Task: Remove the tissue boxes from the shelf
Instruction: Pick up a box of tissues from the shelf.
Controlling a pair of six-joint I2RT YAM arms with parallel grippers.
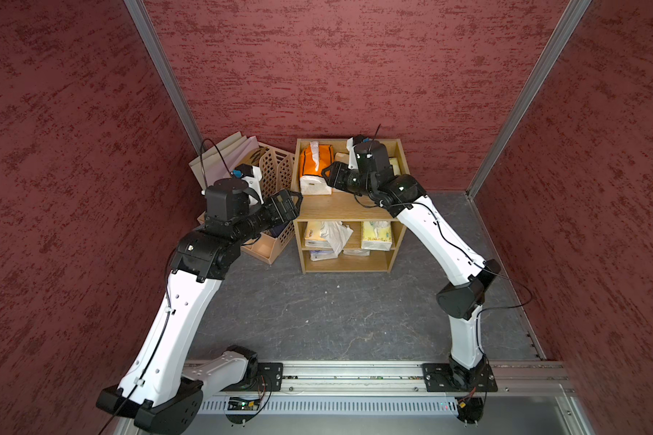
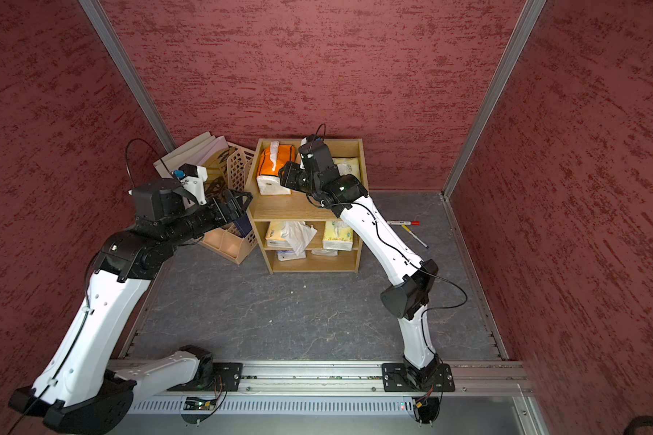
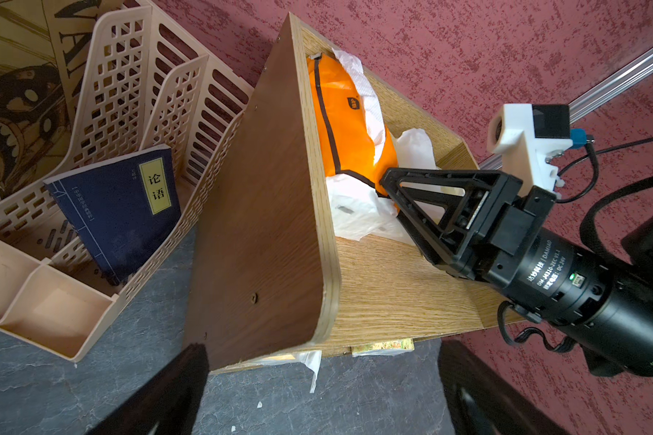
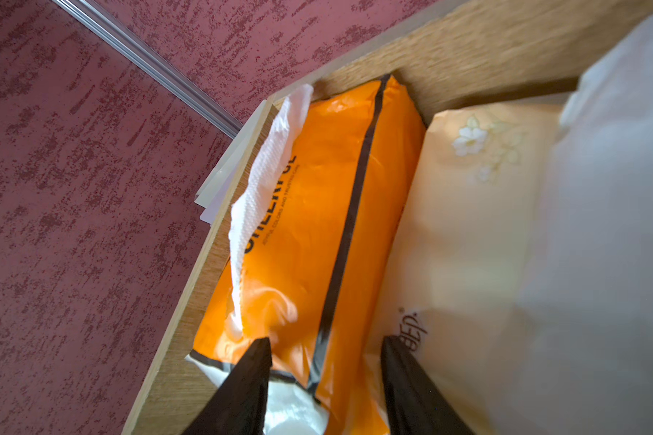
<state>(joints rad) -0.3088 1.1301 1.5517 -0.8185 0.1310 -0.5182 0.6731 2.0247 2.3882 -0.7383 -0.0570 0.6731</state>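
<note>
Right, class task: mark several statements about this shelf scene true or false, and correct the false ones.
1. The orange-and-white soft tissue pack lies on the top tier of the light oak wooden shelf. True.
2. The dark blue book with a yellow label stands on that shelf. False: it leans in the beige lattice plastic file holder.
3. The right hand reaches the orange-and-white pack. True.
4. The left hand holds a tissue pack. False: it is open and empty, beside the shelf.

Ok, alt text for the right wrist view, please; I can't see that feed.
The right gripper has its jaws apart over the near end of the orange tissue pack on the wooden shelf; a grip is unclear. White tissue sticks out of it, and a cream flower-print pack lies alongside.
</note>
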